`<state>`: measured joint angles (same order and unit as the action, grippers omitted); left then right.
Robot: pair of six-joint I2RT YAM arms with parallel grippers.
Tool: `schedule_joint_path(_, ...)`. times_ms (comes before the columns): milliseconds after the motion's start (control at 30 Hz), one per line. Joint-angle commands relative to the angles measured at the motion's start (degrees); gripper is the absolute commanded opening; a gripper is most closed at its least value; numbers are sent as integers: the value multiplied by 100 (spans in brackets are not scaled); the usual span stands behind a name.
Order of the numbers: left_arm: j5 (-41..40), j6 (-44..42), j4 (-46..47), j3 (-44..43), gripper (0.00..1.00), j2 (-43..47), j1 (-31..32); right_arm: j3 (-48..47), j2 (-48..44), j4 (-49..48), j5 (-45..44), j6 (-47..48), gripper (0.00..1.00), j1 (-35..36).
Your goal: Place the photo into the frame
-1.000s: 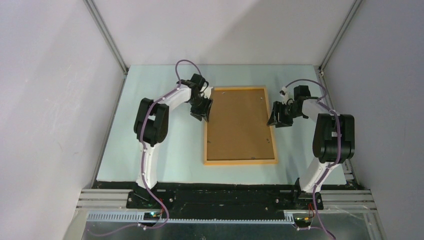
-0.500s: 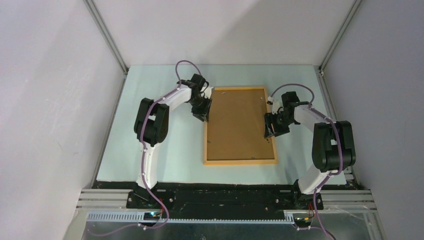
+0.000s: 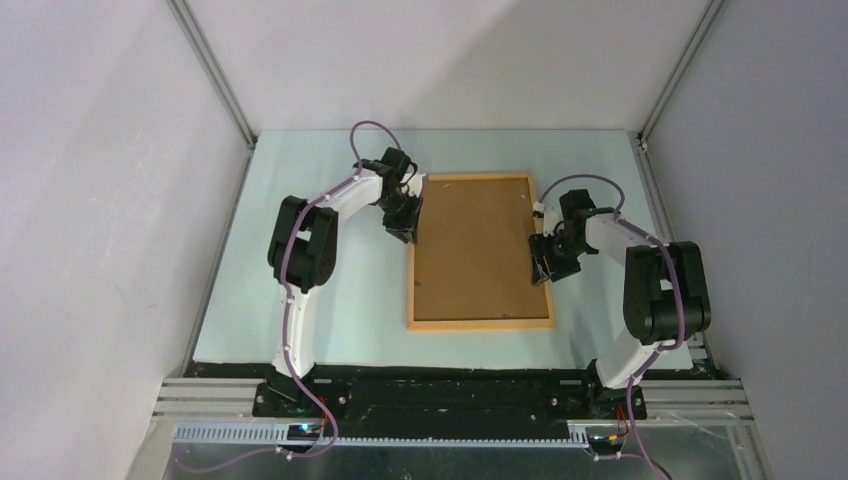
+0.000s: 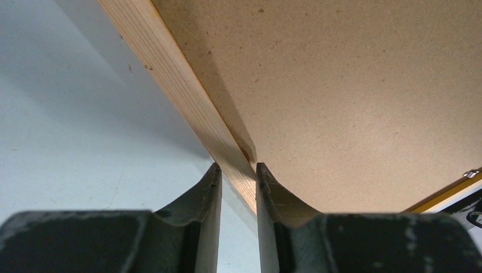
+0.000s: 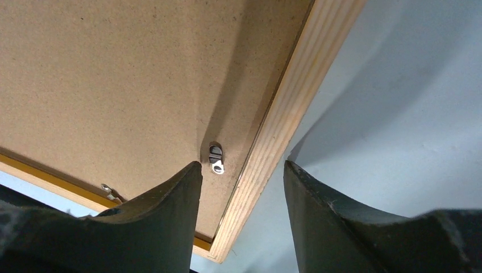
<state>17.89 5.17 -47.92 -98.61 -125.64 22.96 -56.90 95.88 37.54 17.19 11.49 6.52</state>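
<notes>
A thin orange-yellow wooden picture frame (image 3: 480, 323) lies flat on the pale blue-green desk (image 3: 330, 300), between the two arms. It is face down, so its back is up. A plain brown backing board (image 3: 475, 250) fills the back of the frame. The frame probably lies this way because the back is where things go in.

The photo does not show in any view. It may be under the board, but I cannot tell.

The left tool (image 4: 237, 170) sits over the left side bar of the frame. One finger is on the desk side and one is on the board side. The wood fills the thin gap between them, so this tool looks pinched on the bar. I think it holds the frame there so the frame does not slide.

The right tool (image 5: 241, 168) is over the right side bar, and its fingers are wide apart. One finger is above the board and the other is above the desk. It holds nothing. A small silver metal clip (image 5: 216, 160) sits on the board, just inside the bar and close to the inner finger. I think this tool is placed here to work that clip, since such clips keep the board in.
</notes>
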Motion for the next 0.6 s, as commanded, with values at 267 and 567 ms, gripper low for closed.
schedule_joint_path(267,23,-64,31,-85,17,-68,-26,17,-130,-151,-51,-35,55,33)
schedule_joint_path(567,13,-84,34,-62,16,-28,-24,-143,66,-224,-44,-163,54,30)
